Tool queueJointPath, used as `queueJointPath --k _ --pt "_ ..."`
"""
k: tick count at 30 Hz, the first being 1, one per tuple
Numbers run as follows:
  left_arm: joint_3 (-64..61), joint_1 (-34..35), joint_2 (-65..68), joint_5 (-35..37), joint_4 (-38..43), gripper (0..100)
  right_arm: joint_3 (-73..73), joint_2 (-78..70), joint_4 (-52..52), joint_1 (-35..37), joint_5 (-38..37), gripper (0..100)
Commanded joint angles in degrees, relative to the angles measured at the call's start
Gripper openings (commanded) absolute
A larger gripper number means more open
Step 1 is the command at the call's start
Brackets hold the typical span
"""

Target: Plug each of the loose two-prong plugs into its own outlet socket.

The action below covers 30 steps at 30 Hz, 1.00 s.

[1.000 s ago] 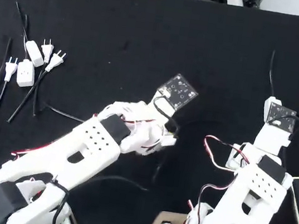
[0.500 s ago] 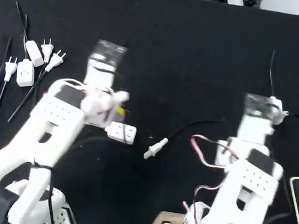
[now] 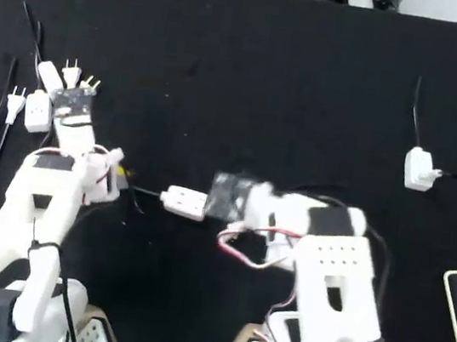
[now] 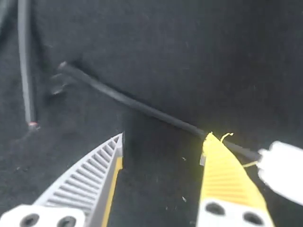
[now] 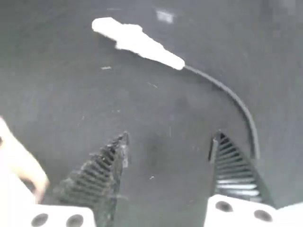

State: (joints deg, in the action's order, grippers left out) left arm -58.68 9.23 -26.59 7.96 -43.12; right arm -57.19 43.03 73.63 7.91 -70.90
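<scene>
The white plastic two-prong plug [image 5: 137,41], a slim smooth moulded body tapering into a thin black cable [image 5: 236,106], lies flat on the matte black cloth table [image 3: 269,74] just ahead of the right gripper [image 5: 172,137]; its prongs cannot be made out; its long axis runs roughly along the line joining the two fingertips rather than across it, so I judge the wrist would need to roll before the dark ribbed fingers [image 5: 94,179] could pinch the body across its narrow width; that claw stands spread wide and holds nothing, and the cable curls back past one finger; the right arm is plainly the nearer one to this plug; the white rectangular outlet socket [image 3: 185,202], a hard blocky shell, lies between the two arms in the high view, its length running from one arm toward the other; the socket's black lead [image 4: 142,109] passes beneath the left gripper [image 4: 164,139], which is likewise released, one finger grey and ribbed, the other yellow, with only the lead and cloth in the gap; farther out, a joined white pair [image 3: 418,169] on the right of the table looks already mated; a cluster of loose white plugs and sockets [image 3: 39,114] lies at the far left, near the left arm
</scene>
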Motion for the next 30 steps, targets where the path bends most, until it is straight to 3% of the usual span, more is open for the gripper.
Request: queueJointPath --k 1,7,16,30 --pt "0.0 2.1 -1.4 2.8 2.3 27 -0.3 0.1 -2.5 5.8 -9.1 26.7" --pt "-0.2 2.1 -1.4 3.0 2.5 27 -1.5 -0.3 -7.0 8.0 -10.1 26.8" --pt "0.0 2.2 -1.9 2.9 2.2 27 -7.8 -0.3 -12.5 11.1 -22.4 26.5" --pt "0.0 2.2 -1.9 2.7 2.3 27 -5.7 -9.5 -14.9 14.9 -22.8 26.4"
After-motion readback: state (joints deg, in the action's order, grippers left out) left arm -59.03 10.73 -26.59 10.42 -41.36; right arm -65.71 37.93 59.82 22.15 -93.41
